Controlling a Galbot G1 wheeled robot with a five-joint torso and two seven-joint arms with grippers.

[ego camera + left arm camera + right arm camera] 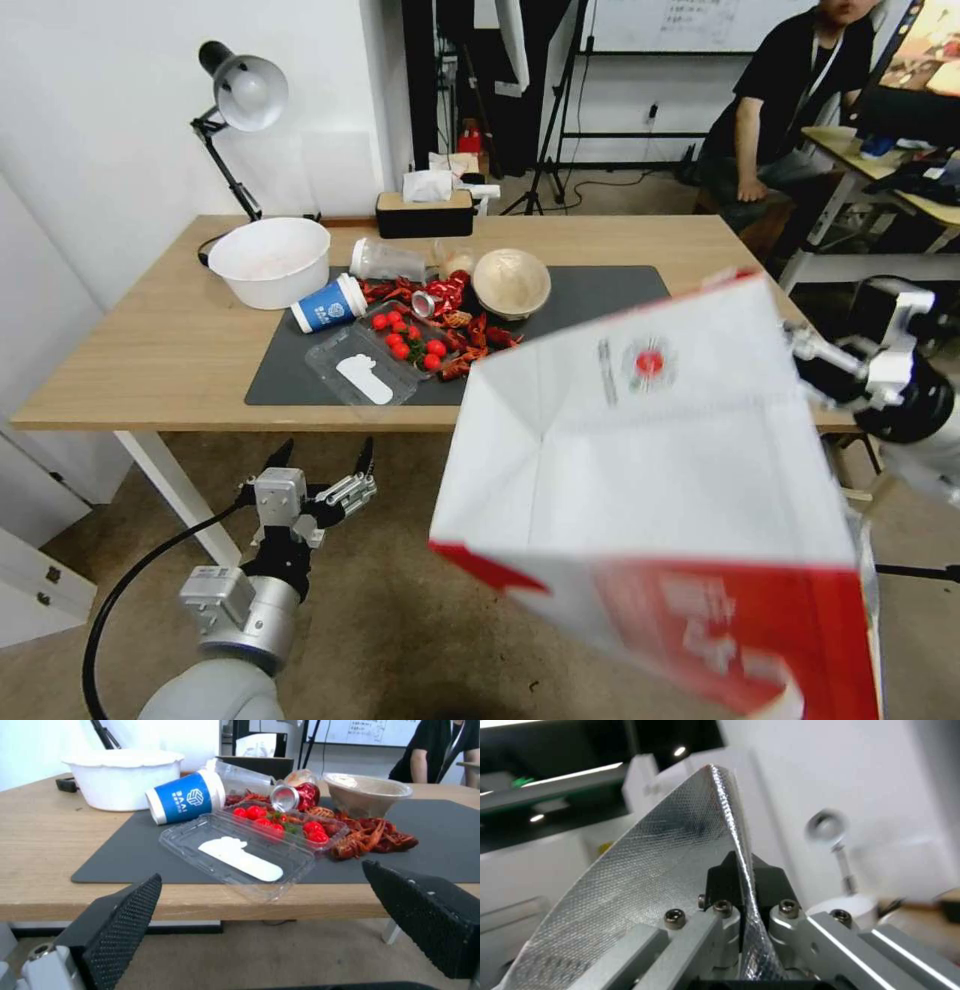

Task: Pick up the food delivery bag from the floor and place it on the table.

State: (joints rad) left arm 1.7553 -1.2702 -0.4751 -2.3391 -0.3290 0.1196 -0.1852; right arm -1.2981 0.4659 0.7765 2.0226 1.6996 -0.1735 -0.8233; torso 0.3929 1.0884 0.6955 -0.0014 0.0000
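One thin foil-lined edge is all my right fingers (745,885) clench of the boxy white-and-red paper delivery bag (660,500), hanging tilted off the light-wood bench (150,340); it could slip or tear. My left fingers (320,470) wait released, low.

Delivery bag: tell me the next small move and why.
Probably carry the food delivery bag forward and slightly right, over the bare part of the mat. The right hand pinches its foil wall, the bag hangs off the floor before the table, and food clutter fills the mat's middle.
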